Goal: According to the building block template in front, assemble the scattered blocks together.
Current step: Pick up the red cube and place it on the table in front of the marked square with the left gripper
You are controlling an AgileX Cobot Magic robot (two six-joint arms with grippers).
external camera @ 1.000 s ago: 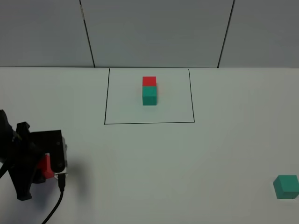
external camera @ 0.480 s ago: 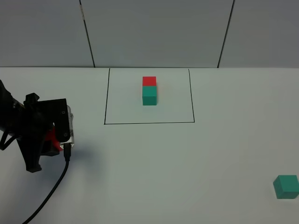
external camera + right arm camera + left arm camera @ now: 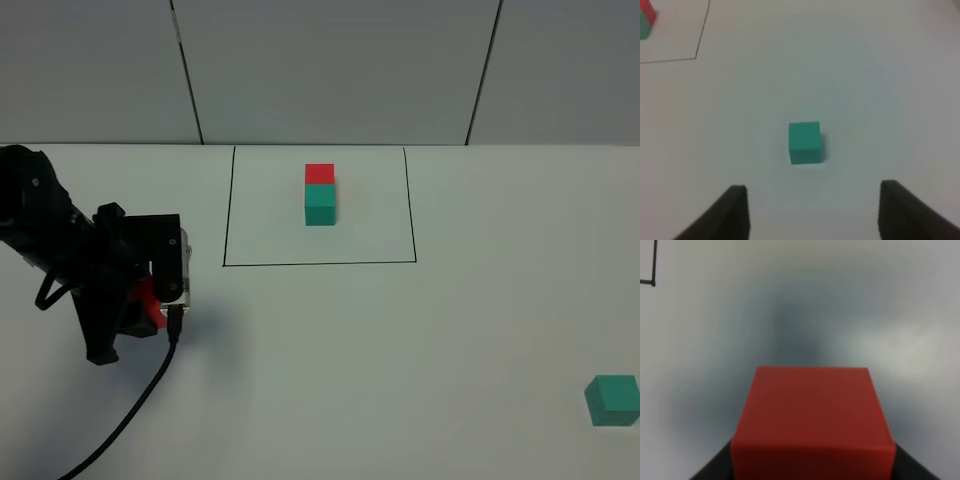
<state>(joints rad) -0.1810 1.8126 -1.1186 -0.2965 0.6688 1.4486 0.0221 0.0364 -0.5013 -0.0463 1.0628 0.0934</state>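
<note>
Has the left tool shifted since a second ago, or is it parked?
Yes. In the exterior view the left tool, holding the red cube, has moved right and away from the camera, toward the black outline at its lower-left corner.

Soft, even light on a white table (image 3: 420, 340).
Up close the red cube (image 3: 812, 425) looks blurry, and a smudgy grey shadow lies on the table beyond it.

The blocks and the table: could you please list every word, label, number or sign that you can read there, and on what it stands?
None: nothing readable shows in any view. The red block in the left claw, the green block, the framed pair and the white table are all plain.
</note>
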